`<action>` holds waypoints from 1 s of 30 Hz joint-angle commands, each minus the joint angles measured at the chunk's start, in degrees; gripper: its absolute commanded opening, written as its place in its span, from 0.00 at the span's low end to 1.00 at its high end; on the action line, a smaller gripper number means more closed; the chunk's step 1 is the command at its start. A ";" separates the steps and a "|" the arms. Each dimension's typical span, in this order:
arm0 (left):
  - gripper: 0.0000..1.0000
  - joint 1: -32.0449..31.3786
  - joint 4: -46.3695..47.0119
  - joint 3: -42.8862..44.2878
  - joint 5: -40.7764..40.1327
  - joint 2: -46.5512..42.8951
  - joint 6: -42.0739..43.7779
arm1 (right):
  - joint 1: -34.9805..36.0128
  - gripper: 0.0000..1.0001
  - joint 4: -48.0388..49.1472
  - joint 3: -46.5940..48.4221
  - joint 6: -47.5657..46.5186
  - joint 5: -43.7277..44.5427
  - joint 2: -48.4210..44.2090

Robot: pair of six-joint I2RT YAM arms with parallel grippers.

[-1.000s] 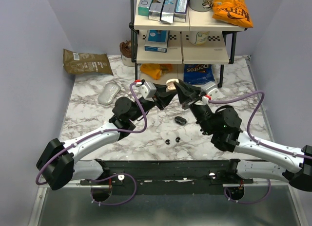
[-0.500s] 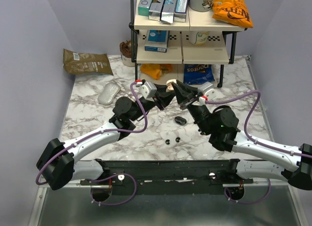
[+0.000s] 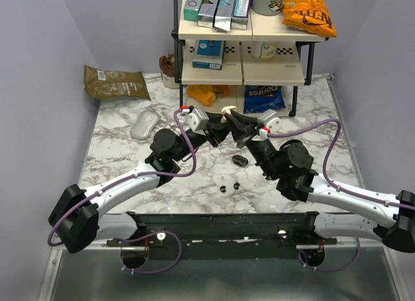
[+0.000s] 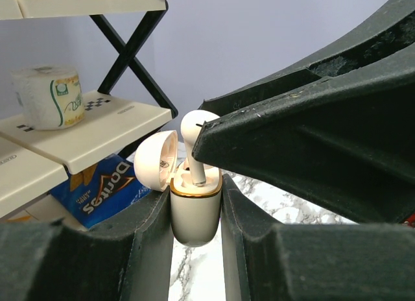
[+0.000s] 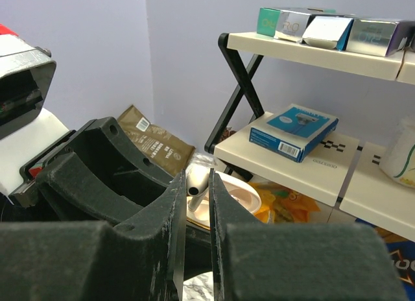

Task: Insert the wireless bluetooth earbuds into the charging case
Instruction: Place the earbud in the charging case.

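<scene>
On the marble table (image 3: 130,158), the left gripper (image 3: 217,129) is clamped narrowly around the body of the white charging case (image 4: 194,213), holding it upright above the tabletop. The case's lid (image 4: 155,161) is hinged open to the back. The white earbud (image 4: 194,129) stands with its stem down in the case's mouth and its rounded head above the gold rim. The right gripper (image 5: 194,184) comes in from the right with its fingers (image 5: 170,204) drawn close together, pinching the earbud's head between them. Below the two grippers a black oval pod (image 3: 240,160) lies on the marble. Just nearer the arm bases, two tiny black buds (image 3: 229,186) sit close together, apart from the pod. A Doritos bag (image 3: 262,98) lies under the shelf rack (image 3: 243,41) behind.
</scene>
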 commanded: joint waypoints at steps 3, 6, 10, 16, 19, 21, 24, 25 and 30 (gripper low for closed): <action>0.00 0.03 2.11 0.29 -0.62 -1.29 0.51 | 0.57 0.01 -1.51 0.90 1.01 -0.89 0.70; 0.00 0.12 2.11 0.29 -0.70 -1.37 0.51 | 0.56 0.01 -1.77 0.82 1.01 -0.45 0.79; 0.00 0.12 2.55 0.29 -0.62 -1.38 0.42 | 0.56 0.01 -2.12 0.55 0.75 0.07 1.06; 0.00 0.12 2.90 0.02 -0.53 -1.46 0.33 | 0.57 0.01 -3.18 0.73 0.75 0.16 1.41; 0.00 0.12 2.82 -0.15 -0.70 -1.55 0.33 | 0.65 0.01 -4.49 1.08 0.83 0.34 1.41; 0.00 0.12 2.90 -0.24 -0.79 -1.73 0.42 | 0.57 0.01 -4.85 0.99 0.75 0.42 1.32; 0.00 0.12 2.82 -0.24 -0.79 -1.73 0.51 | 0.56 0.01 -5.55 0.90 1.01 0.34 1.06; 0.00 0.12 2.82 -0.24 -0.88 -1.73 0.51 | 0.56 0.02 -5.73 0.90 1.18 0.43 1.06; 0.00 0.03 2.82 -0.33 -0.97 -1.81 0.60 | 0.57 0.18 -7.13 1.60 1.97 0.51 0.88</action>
